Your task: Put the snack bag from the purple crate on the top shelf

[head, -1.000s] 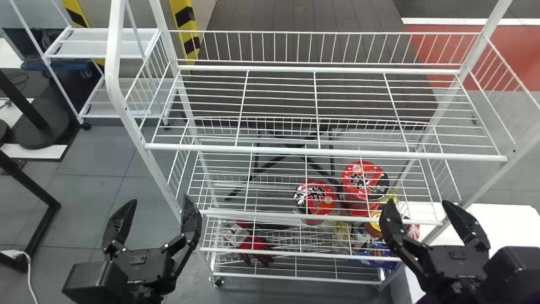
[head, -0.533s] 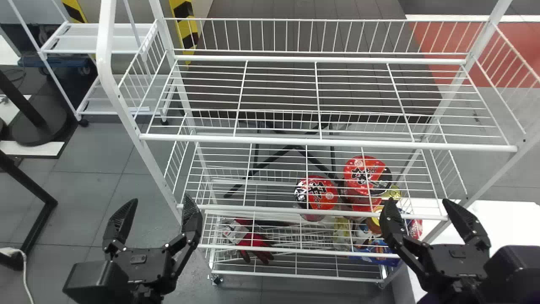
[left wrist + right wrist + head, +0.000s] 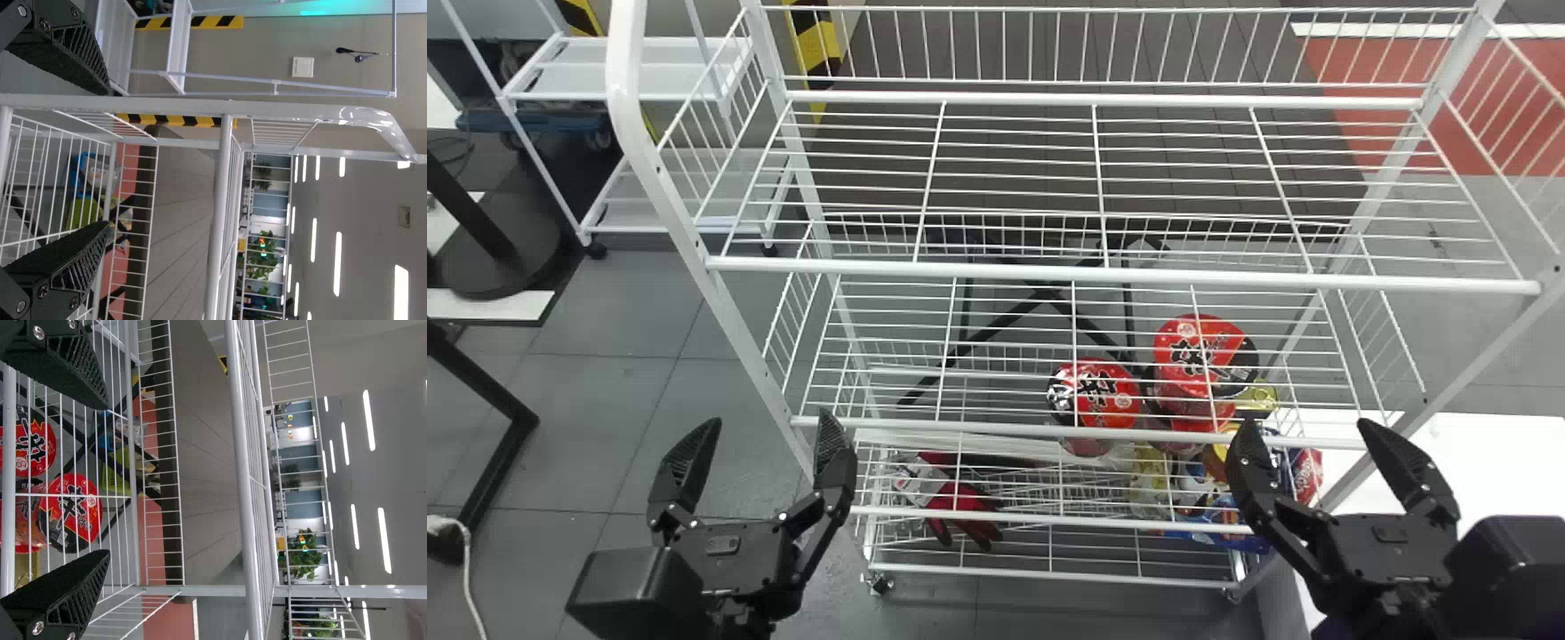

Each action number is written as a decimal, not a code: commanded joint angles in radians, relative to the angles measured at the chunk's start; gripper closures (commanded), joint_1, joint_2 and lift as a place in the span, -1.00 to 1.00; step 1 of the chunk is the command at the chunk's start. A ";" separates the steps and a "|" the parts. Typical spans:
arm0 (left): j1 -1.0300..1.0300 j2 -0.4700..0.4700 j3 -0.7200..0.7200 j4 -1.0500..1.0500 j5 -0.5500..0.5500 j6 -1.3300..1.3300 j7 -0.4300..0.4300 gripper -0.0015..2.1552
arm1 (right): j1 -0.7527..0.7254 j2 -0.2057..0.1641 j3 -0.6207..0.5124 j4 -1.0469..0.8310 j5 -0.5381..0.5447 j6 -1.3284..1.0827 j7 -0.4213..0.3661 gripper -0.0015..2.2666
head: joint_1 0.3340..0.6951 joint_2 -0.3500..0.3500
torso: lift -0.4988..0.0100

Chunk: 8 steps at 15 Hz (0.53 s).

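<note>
"Well, where is the snack bag?"

"Its place I cannot tell; the task gives it to the purple crate. The left gripper [image 3: 772,418] and the right gripper [image 3: 1307,425] each have the fingers apart, with nothing between them, lower than the top shelf [image 3: 1103,100] of the white rack [image 3: 738,338]."

"What could go wrong, then?"

"If a loaded gripper rises too near the rack, the bag may catch under the front rail [image 3: 1183,278] and be pulled out. Also, a grip on only one soft corner could slip. Going forward too early might bring the fingers against the wires."
</note>
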 commanded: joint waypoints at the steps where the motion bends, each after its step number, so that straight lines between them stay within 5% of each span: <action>1: -0.005 -0.006 -0.011 0.002 -0.013 0.007 0.000 -0.89 | -0.008 -0.020 0.002 0.008 -0.005 -0.002 -0.003 -0.99 | 1.00 0.05 | 0.22; 8: 0.005 -0.007 -0.015 0.001 -0.015 0.004 0.003 -0.89 | -0.005 -0.023 0.007 0.008 -0.004 -0.005 -0.003 -0.99 | 1.00 0.02 | 0.11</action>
